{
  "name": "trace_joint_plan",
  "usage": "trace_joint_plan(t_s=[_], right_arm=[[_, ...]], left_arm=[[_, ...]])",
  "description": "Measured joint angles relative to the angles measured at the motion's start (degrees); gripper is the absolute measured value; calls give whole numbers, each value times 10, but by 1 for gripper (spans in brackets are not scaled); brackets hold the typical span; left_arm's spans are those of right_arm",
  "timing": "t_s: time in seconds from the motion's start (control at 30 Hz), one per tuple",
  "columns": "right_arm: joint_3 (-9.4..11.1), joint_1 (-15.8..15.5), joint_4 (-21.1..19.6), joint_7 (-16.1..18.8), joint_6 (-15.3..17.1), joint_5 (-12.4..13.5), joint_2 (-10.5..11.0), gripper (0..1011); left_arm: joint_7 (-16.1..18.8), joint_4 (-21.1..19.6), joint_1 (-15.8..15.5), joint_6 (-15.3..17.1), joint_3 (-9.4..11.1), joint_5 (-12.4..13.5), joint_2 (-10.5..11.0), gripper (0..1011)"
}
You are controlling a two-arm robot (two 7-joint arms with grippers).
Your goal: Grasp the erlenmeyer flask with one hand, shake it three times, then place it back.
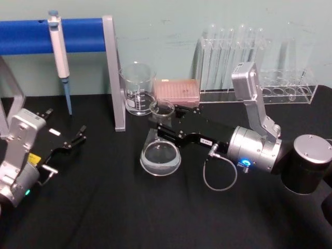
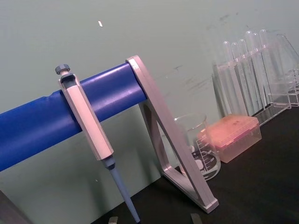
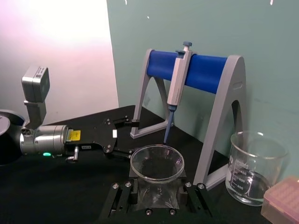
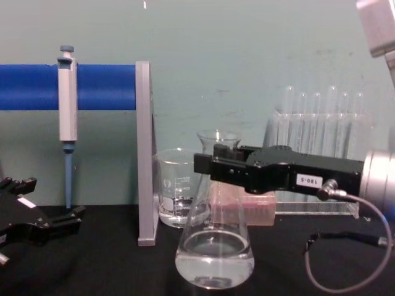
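I log the right gripper [image 1: 167, 122], right of the blue-barred stand [image 1: 113, 72]: black flat jaws, small screws [image 3: 126, 185] in the jaw blocks and one white label [image 4: 307, 180] with dark print. Behind it is a silver cylindrical wrist [image 1: 254, 148] with a blue light ring, a looping grey cable [image 1: 220, 174], a grey camera block [image 1: 244, 78] and a black joint housing [image 1: 307, 163]. The left gripper [image 1: 78, 136], left of that stand, has black linkage fingers, a silver wrist, a yellow label [image 1: 33, 159] and a green light [image 1: 27, 192].

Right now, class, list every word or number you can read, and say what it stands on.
"180-5", last digit uncertain: white label on the right end effector.
Beaker graduation marks: too blurred to read.
Yellow sticker on the left end effector: too small to read.
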Motion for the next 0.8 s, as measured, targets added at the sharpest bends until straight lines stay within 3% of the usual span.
trace_joint_plan(t_s=[0.8], right_arm=[[-19,-1,34,31,-13,-12,8,456]], left_arm=[[0,0,0,0,0,0,0,1001]])
